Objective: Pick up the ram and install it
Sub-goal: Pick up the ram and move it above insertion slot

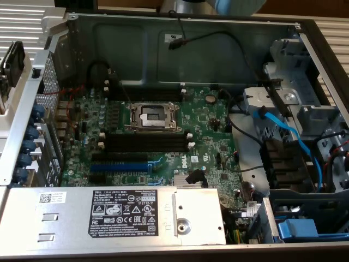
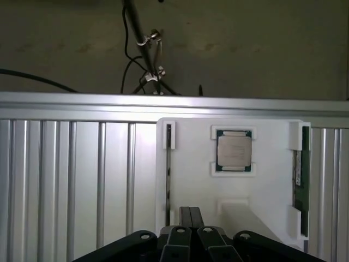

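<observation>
My pincer (image 2: 191,221) is pressed together and holds nothing, poised near the white holder (image 2: 256,185). The ram (image 2: 299,176) sits ungrasped in that holder's side slot. The motherboard's (image 1: 207,120) long black slots (image 1: 144,143) look empty, so I judge neither pickup nor install is done.

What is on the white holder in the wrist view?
On the white holder a processor chip sits in the middle pocket and the ram stands edge-on in side clips. The opposite groove is dark; its contents are unclear. The shut gripper covers part of the holder's edge.
</observation>
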You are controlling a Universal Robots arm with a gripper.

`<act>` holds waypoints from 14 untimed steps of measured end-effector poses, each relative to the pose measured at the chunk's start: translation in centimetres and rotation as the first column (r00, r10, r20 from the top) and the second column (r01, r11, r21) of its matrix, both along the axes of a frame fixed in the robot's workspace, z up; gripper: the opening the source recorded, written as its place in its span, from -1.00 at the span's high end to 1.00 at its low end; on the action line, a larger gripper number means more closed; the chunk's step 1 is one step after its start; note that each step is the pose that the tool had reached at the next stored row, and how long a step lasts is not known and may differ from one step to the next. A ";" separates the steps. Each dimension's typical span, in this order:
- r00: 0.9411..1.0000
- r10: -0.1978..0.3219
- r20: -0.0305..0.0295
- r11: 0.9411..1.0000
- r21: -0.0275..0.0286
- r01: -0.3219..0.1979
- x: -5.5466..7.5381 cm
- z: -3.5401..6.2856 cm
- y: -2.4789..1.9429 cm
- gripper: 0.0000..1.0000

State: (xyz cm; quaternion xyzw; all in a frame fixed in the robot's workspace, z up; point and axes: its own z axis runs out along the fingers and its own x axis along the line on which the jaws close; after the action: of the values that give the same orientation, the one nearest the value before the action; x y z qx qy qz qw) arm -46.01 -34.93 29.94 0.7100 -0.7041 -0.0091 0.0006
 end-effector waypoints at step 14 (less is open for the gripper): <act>1.000 0.000 0.000 1.000 0.000 0.000 -0.6 -2.54 0.04 0.80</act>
State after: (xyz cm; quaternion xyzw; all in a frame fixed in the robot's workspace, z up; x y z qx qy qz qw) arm -46.60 -34.89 27.41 0.7101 -0.7041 -0.0091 0.0006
